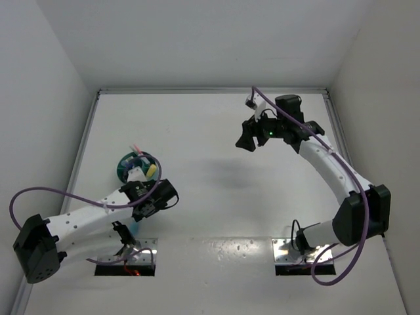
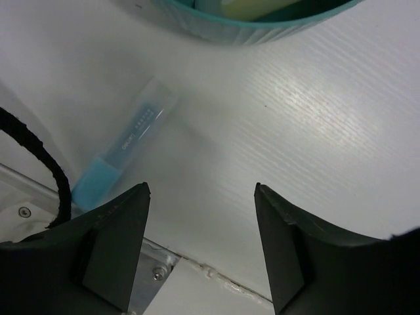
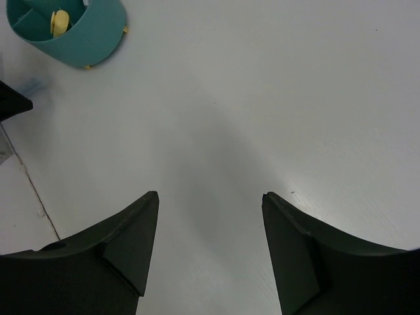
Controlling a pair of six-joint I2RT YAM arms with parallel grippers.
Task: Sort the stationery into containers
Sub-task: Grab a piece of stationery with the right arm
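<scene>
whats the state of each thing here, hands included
left hand: open, empty
right hand: open, empty
teal cup: upright, stationery inside
yellow marker: inside the cup
blue-capped tube: lying flat on the table, outside the cup

We take this for a robotics lab test cell, not a home or an office. We see a plain white tabletop (image 1: 216, 170) boxed in by bare white walls (image 1: 197, 39) on three sides. Two robot arms, left (image 1: 85, 220) and right (image 1: 328, 167), are bolted to metal plates (image 1: 282, 248) at its near edge, with purple cables (image 1: 46, 190) looping along them.
</scene>
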